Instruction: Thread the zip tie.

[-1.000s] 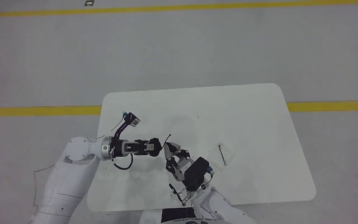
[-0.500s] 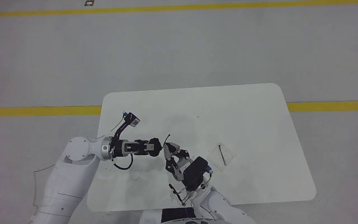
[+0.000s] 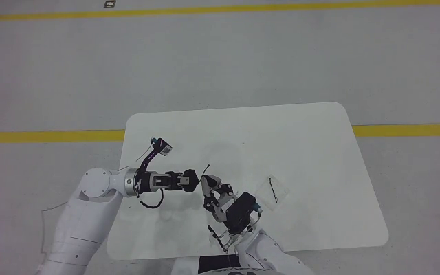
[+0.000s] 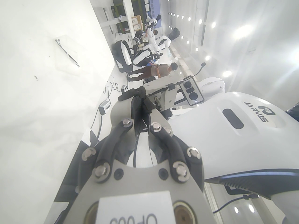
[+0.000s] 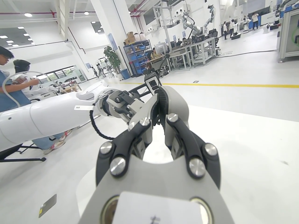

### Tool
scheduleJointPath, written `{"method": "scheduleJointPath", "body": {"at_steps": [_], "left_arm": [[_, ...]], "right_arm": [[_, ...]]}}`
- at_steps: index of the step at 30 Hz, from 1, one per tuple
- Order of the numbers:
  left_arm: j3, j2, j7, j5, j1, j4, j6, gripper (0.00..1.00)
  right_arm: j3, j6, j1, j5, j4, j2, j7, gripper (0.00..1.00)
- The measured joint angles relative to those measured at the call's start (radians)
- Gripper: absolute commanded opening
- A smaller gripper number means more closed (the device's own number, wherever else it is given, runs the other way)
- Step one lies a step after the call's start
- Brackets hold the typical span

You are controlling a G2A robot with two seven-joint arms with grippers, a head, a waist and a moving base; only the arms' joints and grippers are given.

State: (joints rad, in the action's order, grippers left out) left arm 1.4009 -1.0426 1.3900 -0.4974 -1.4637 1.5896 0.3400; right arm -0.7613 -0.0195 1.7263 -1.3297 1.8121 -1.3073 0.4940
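Right, from above the two arms meet over the near middle of the white table (image 3: 309, 137). The left gripper (image 3: 195, 181) and the right gripper (image 3: 208, 187) stand tip to tip, and the black zip tie (image 3: 205, 170) rises as a thin curl from between the two sets of jaws. Well apart from the right jaws, on the side away from the left arm, spare ties (image 3: 273, 191) lie flat on a clear sheet (image 3: 282, 187). Through the left wrist camera, the left jaws are pressed narrow, pinching a black bit of the zip tie (image 4: 137, 92) at their tips, and the spare ties lie well beyond them on the table. Through the right wrist camera, the right jaws are closed on the zip tie (image 5: 162, 65), which stands out of their tips as a fine black line. The left jaws sit just beside those tips.
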Motion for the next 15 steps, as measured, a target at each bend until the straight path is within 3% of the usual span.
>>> {"method": "scheduleJointPath", "body": {"at_steps": [15], "left_arm": [[0.000,0.000,0.000,0.000,0.000,0.000,0.000,0.00]], "right_arm": [[0.007,0.025,-0.009,0.012,-0.009,0.002,-0.016,0.00]]}}
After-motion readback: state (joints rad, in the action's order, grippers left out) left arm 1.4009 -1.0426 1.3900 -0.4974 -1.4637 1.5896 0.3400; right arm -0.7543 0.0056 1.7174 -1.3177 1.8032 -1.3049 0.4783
